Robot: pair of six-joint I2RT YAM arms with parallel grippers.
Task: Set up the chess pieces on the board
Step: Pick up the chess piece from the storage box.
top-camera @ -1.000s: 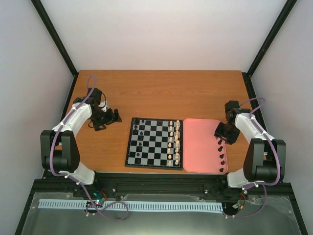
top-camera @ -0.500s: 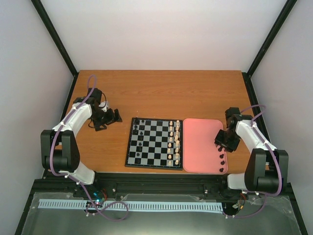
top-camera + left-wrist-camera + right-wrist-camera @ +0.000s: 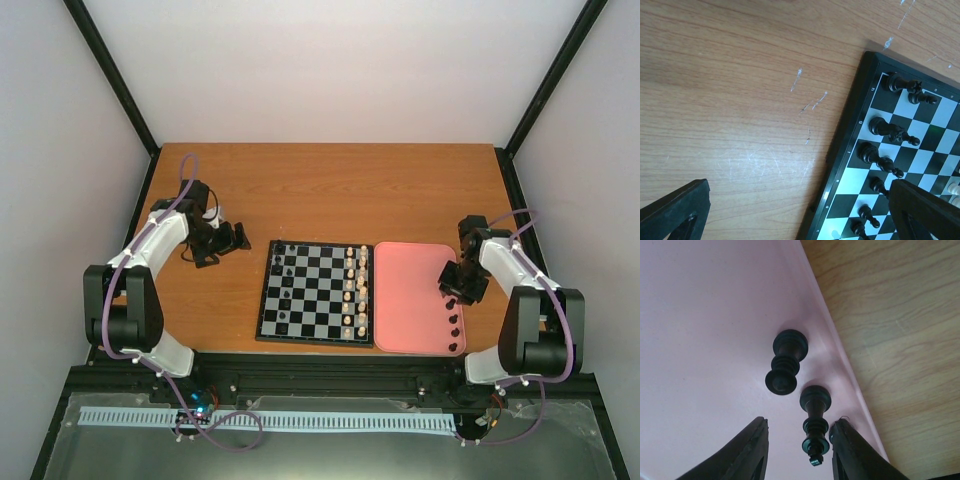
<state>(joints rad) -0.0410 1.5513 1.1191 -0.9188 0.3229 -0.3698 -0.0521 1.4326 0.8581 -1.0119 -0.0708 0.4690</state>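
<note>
The board lies mid-table. Several black chess pieces stand on its left columns, and cream pieces fill its right columns. More black pieces stand in a row along the pink tray's right side. My right gripper hangs over that row. In the right wrist view its open jaws straddle a black cross-topped piece. The right finger is almost on it and the left finger stands apart. A second black piece stands just beyond. My left gripper is open over bare wood left of the board.
The tray's right rim runs close beside the straddled piece, with wooden table past it. In the left wrist view, black pieces stand on the board's nearest squares. Black frame posts rise at the table's far corners.
My right gripper has moved toward the near side along the tray's right edge, onto the row of black pieces, and its jaws have narrowed. The left arm has not moved.
</note>
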